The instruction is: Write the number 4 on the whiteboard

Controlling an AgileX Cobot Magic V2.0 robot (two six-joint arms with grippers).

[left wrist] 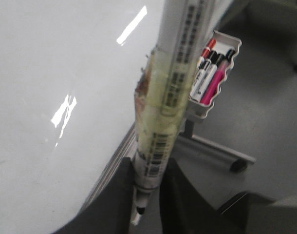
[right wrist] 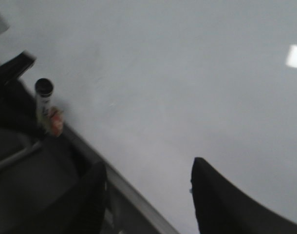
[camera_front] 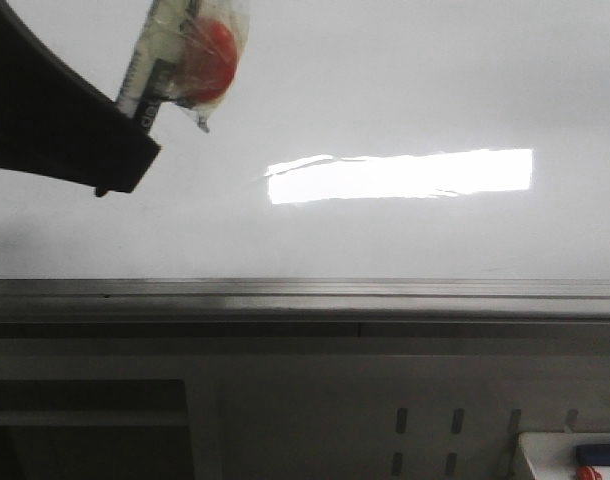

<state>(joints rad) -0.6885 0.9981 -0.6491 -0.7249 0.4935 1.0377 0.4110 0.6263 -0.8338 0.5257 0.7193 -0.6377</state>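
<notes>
The whiteboard fills the upper front view, glossy white, with a bright glare patch and a grey edge rail below. No number 4 shows on it in any view. My left gripper is shut on a white barcoded marker wrapped in yellowish tape. In the front view the left gripper sits at the top left, with the marker and a red lump in clear plastic at its side over the board. My right gripper is open and empty over the board's rail. The whiteboard also shows in the left wrist view and the right wrist view.
A white tray with several spare markers hangs beside the board's stand; its corner shows at the lower right of the front view. The left arm's marker shows in the right wrist view. Grey floor lies beyond the rail.
</notes>
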